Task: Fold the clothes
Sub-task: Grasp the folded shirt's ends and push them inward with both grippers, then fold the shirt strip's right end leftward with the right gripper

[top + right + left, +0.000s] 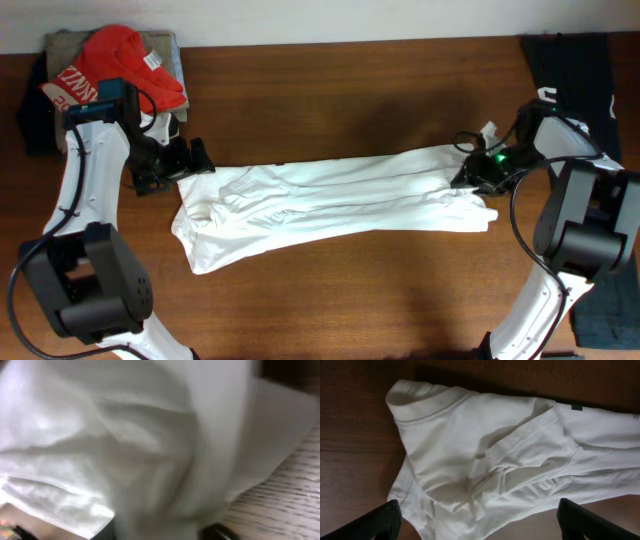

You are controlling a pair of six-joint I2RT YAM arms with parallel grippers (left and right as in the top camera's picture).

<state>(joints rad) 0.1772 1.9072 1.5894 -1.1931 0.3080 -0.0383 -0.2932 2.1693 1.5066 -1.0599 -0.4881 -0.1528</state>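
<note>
A white shirt (330, 200) lies stretched in a long crumpled band across the middle of the wooden table. My left gripper (186, 159) hovers open at the shirt's left end, just above the collar area (470, 445). In the left wrist view its two dark fingertips (482, 527) are spread wide apart with nothing between them but cloth lying below. My right gripper (478, 172) is at the shirt's right end. White cloth (150, 435) bunches up between its fingers (162, 532) and fills the right wrist view.
A pile of clothes topped by a red garment (122, 65) lies at the back left corner. A dark garment (570, 62) hangs at the back right, and it runs down the right edge. Bare wood (350, 290) lies in front of the shirt.
</note>
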